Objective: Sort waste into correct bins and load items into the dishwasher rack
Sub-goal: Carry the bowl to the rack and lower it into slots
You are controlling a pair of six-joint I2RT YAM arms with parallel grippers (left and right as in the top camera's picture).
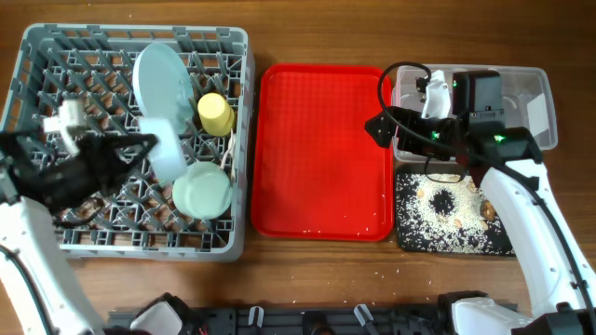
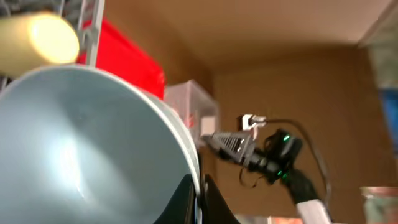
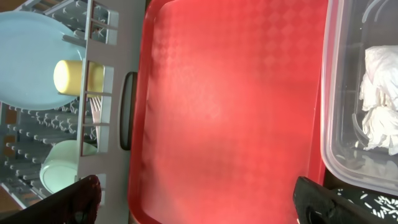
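**Left arm clamped on a bowl, right arm spread wide over the tray**

My left wrist camera settles what the overhead view leaves vague: the left gripper (image 2: pixel 200 198) is pinched onto the rim of the pale bowl (image 2: pixel 81 143). Overhead, I see that bowl tilted above the grey rack (image 1: pixel 37 56), between the upright plate (image 1: pixel 158 74) and the mint bowl (image 1: pixel 202 191), near the yellow cup (image 1: pixel 216 113). My right wrist camera shows the right gripper (image 3: pixel 196 186) spread wide over the red tray (image 3: pixel 236 93), holding nothing, and fork tines (image 3: pixel 96 109) just beside the cup. The tissue (image 3: pixel 380 99) lies in the clear tub (image 1: pixel 535 93). Food scraps (image 1: pixel 447 200) sit in the black tray (image 1: pixel 410 237).
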